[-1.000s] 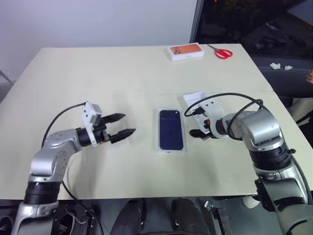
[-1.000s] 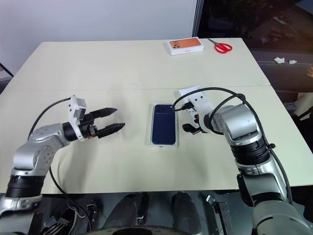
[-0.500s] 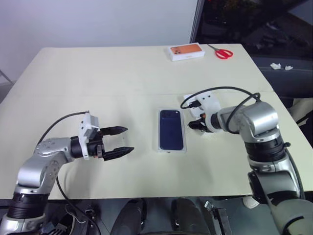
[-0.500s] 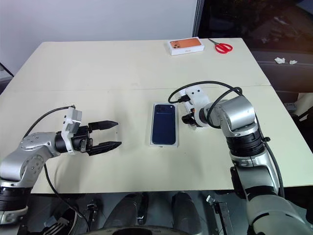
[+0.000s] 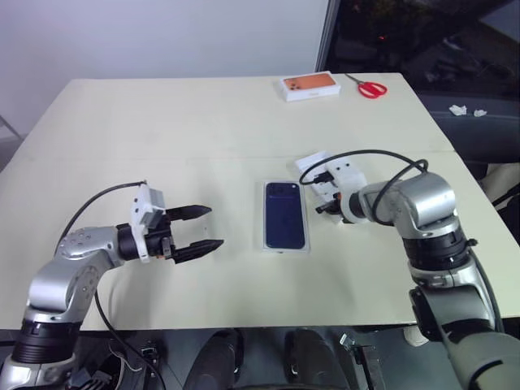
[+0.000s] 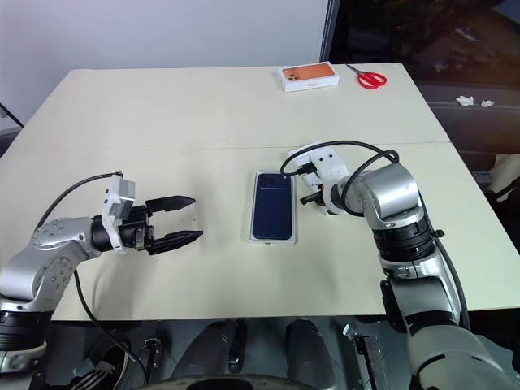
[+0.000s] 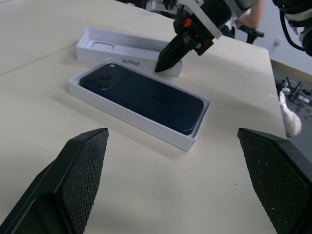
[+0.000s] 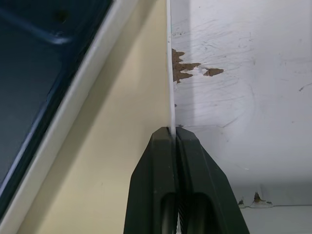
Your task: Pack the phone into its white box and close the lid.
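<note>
Both big pieces sit mid-table (image 5: 162, 146): phone (image 5: 283, 216) lies in white box (image 5: 284, 249); lid (image 7: 122, 46) just beside; my right hand (image 7: 163, 63) pinches its thin wall, may slip; left hand (image 5: 199, 230) gapes empty.

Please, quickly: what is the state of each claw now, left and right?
Left claw: open, holding nothing.
Right claw: closed on the side wall of the lid, beside the white box.
</note>
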Robot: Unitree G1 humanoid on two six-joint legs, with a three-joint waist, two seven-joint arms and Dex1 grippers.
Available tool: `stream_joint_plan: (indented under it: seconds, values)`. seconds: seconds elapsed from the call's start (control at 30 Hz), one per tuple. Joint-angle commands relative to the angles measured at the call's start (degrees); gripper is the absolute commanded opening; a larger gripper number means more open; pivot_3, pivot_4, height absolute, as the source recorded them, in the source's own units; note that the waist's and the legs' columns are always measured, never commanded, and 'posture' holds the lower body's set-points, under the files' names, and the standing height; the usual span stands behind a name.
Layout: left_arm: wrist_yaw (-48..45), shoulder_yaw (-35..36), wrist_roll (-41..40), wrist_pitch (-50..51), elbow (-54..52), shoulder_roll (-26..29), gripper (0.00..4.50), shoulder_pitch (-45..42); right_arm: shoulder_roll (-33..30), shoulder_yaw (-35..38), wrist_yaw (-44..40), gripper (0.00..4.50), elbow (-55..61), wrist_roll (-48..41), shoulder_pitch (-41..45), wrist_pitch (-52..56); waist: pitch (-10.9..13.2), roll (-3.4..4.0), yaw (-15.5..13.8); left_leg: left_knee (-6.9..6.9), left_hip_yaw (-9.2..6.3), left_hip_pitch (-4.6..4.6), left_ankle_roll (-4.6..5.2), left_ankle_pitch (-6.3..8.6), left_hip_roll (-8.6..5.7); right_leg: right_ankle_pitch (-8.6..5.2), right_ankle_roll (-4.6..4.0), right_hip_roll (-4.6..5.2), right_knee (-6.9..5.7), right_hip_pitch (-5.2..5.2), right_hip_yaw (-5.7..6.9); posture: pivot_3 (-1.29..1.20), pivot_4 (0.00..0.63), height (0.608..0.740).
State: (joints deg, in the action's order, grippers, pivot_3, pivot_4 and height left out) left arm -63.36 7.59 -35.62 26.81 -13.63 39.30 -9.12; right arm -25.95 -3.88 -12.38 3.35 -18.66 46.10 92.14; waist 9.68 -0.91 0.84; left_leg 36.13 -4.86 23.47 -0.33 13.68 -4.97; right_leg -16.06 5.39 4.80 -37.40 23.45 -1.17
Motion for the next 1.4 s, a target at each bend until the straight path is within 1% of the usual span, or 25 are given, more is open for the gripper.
stream_joint_plan:
  seconds: [0.03, 0.07, 0.1, 0.17, 0.27, 0.3, 0.33, 0.37, 0.43, 0.5, 0.6, 0.63, 0.7, 0.77, 0.93, 1.03, 1.1, 1.17, 1.27, 1.4]
  values:
    - [0.64, 1.59, -0.68, -1.39, -0.19, -0.25, 4.50, -1.12, 3.04, 7.47, 1.55, 0.02, 0.26, 1.33, 5.97, -0.14, 0.05, 0.07, 0.14, -0.01, 0.00, 0.00, 0.00, 0.00, 0.00, 0.00, 0.00, -0.01, 0.00, 0.02, -0.01, 0.00, 0.150, 0.740]
    - [0.66, 1.62, -0.44, -1.72, 0.02, -0.21, 4.50, -1.20, 3.93, 8.65, 1.54, 0.02, 0.21, 1.16, 6.99, -0.41, 0.06, 0.10, 0.18, -0.02, 0.02, 0.00, 0.00, 0.00, 0.00, 0.00, 0.00, -0.01, 0.00, 0.03, -0.03, 0.00, 0.150, 0.740]
    - [0.79, 1.78, -0.54, -1.62, 0.43, -0.21, 4.50, -1.59, 4.68, 9.18, -0.08, 0.02, 1.31, -0.30, 7.20, -3.14, 0.06, 0.11, 0.19, -0.04, 0.03, 0.00, 0.00, 0.00, 0.01, 0.00, 0.00, -0.02, -0.01, 0.06, -0.03, 0.00, 0.150, 0.740]
    - [0.98, 2.11, -0.97, -1.29, 1.08, -0.15, 4.50, -2.30, 5.13, 7.64, -5.12, 0.02, 4.64, -3.58, 6.63, -8.92, 0.06, 0.11, 0.15, -0.07, 0.02, 0.01, -0.01, -0.01, 0.05, 0.00, 0.00, -0.08, -0.01, 0.06, -0.02, 0.00, 0.150, 0.740]
    - [1.35, 2.77, -1.29, -1.47, 2.42, -0.05, 4.50, -3.46, 14.85, 18.32, -10.89, 0.02, 5.32, -13.90, 8.38, -0.99, 0.07, 0.11, 0.38, -0.06, 0.03, 0.00, -0.01, 0.00, 0.12, 0.00, 0.00, -0.13, -0.01, 0.04, -0.02, 0.00, 0.150, 0.740]
    - [1.59, 3.25, -1.83, -1.13, 2.84, -0.11, 4.50, -3.89, 18.35, 22.63, -10.99, 0.02, 4.07, -18.18, 8.52, 0.19, 0.07, 0.11, 0.44, -0.05, 0.04, 0.00, -0.01, -0.01, 0.15, 0.00, 0.01, -0.16, -0.04, 0.06, -0.02, 0.00, 0.150, 0.740]
    - [1.86, 3.68, -2.32, -0.72, 3.11, -0.14, 4.50, -4.24, 19.95, 24.44, -10.46, 0.02, 2.95, -20.88, 8.17, 0.26, 0.07, 0.11, 0.44, -0.05, 0.03, -0.01, -0.01, -0.01, 0.17, 0.00, 0.01, -0.17, -0.07, 0.06, -0.03, 0.00, 0.150, 0.740]
    - [2.11, 3.96, -2.57, -0.57, 3.25, -0.14, 4.50, -4.42, 20.89, 25.29, -9.34, 0.02, 2.28, -22.36, 7.72, 0.32, 0.08, 0.14, 0.32, -0.05, 0.03, -0.01, -0.02, -0.01, 0.20, 0.01, 0.01, -0.20, -0.09, 0.08, -0.03, 0.00, 0.150, 0.740]
    - [2.88, 4.85, -3.48, -0.06, 3.38, -0.06, 4.50, -4.82, 24.22, 28.94, -6.03, 0.02, -0.92, -28.42, 7.32, 0.36, 0.08, 0.13, -0.06, -0.04, 0.02, -0.01, -0.04, -0.02, 0.19, 0.01, 0.00, -0.19, -0.10, 0.07, 0.00, 0.00, 0.150, 0.740]
    - [3.61, 5.77, -3.25, -0.51, 3.56, 0.21, 4.50, -4.98, 29.42, 36.22, 0.35, 0.02, -5.71, -33.23, 8.23, 0.36, 0.08, 0.13, -0.04, 0.00, 0.01, -0.01, -0.03, -0.02, 0.13, 0.03, -0.04, -0.13, -0.07, 0.04, 0.01, 0.00, 0.150, 0.740]
    - [3.95, 7.59, -3.28, -0.19, 4.45, 1.31, 4.50, -5.14, 35.66, 41.56, 9.30, 0.02, -9.01, -40.93, 6.97, 0.36, 0.08, 0.14, 0.25, -0.03, 0.03, -0.01, -0.04, -0.02, 0.10, 0.04, -0.06, -0.12, -0.08, 0.08, -0.04, 0.00, 0.150, 0.740]
    - [4.06, 8.12, -3.23, -0.15, 4.60, 1.75, 4.50, -5.13, 37.23, 42.12, 11.97, 0.02, -9.32, -43.66, 5.88, 0.36, 0.10, 0.17, 0.36, -0.10, 0.04, -0.01, -0.06, -0.03, 0.12, 0.04, -0.07, -0.14, -0.09, 0.12, -0.06, 0.00, 0.150, 0.740]
    - [4.29, 9.42, -3.96, 0.45, 4.49, 2.43, 4.50, -4.93, 39.67, 41.47, 16.88, 0.02, -8.06, -47.16, 2.46, 0.36, 0.13, 0.22, 0.37, -0.15, 0.06, 0.04, -0.11, -0.06, 0.16, 0.04, -0.07, -0.18, -0.13, 0.23, -0.08, 0.00, 0.150, 0.740]
    - [5.17, 10.98, -4.38, 0.72, 3.78, 2.62, 4.50, -4.04, 41.82, 42.50, 20.58, 0.02, -7.90, -50.67, -0.46, 0.36, 0.14, 0.24, 0.39, -0.15, 0.07, 0.05, -0.11, -0.07, 0.16, 0.04, -0.07, -0.18, -0.13, 0.23, -0.09, 0.00, 0.150, 0.740]
    - [6.86, 10.29, -3.83, 0.38, 2.33, 1.26, 4.50, -2.95, 42.16, 40.52, 28.88, 0.02, -9.76, -60.51, -6.05, 0.36, 0.14, 0.23, 0.83, -0.14, 0.09, 0.04, -0.11, -0.07, 0.19, 0.04, -0.07, -0.19, -0.14, 0.22, -0.10, 0.00, 0.150, 0.740]
    - [7.82, 9.08, -3.39, 0.04, 2.15, 0.14, 4.50, -3.26, 40.57, 38.70, 32.87, 0.02, -10.74, -65.61, -7.72, -0.53, 0.13, 0.22, 0.98, -0.11, 0.09, 0.04, -0.10, -0.07, 0.19, 0.04, -0.07, -0.19, -0.14, 0.20, -0.09, 0.00, 0.150, 0.740]
    - [7.92, 8.81, -3.33, -0.01, 2.15, -0.11, 4.50, -3.29, 39.25, 35.87, 36.05, 0.02, -10.77, -70.43, -8.98, -3.05, 0.02, 0.10, 1.01, -0.15, 0.07, 0.02, -0.10, -0.07, 0.19, 0.04, -0.07, -0.19, -0.10, 0.16, -0.07, 0.00, 0.150, 0.740]
    - [7.83, 8.72, -3.73, 0.44, 2.21, -0.20, 4.50, -3.43, 37.55, 31.48, 39.27, 0.02, -10.11, -76.65, -11.00, -6.90, 0.18, 0.35, 1.31, -0.16, 0.07, -0.02, -0.06, -0.04, 0.22, 0.04, -0.08, -0.21, -0.01, 0.06, -0.05, 0.00, 0.150, 0.740]
    - [7.63, 8.23, -3.56, 0.54, 2.52, -0.19, 4.50, -3.86, 33.78, 24.10, 43.19, 0.02, -9.25, -85.34, -14.27, -12.17, 0.12, 0.31, 1.91, -0.10, 0.19, -0.11, -0.02, -0.03, 0.20, 0.04, -0.06, -0.18, -0.09, 0.02, -0.16, 0.00, 0.150, 0.740]
    - [7.89, 6.77, -3.06, 0.36, 2.47, -0.72, 4.50, -4.09, 29.14, 16.70, 45.66, 0.02, -7.87, -92.57, -17.18, -18.26, 0.15, 0.34, 1.80, -0.17, 0.19, -0.10, -0.02, -0.03, 0.31, 0.04, -0.07, -0.30, -0.08, 0.07, -0.13, 0.00, 0.150, 0.740]
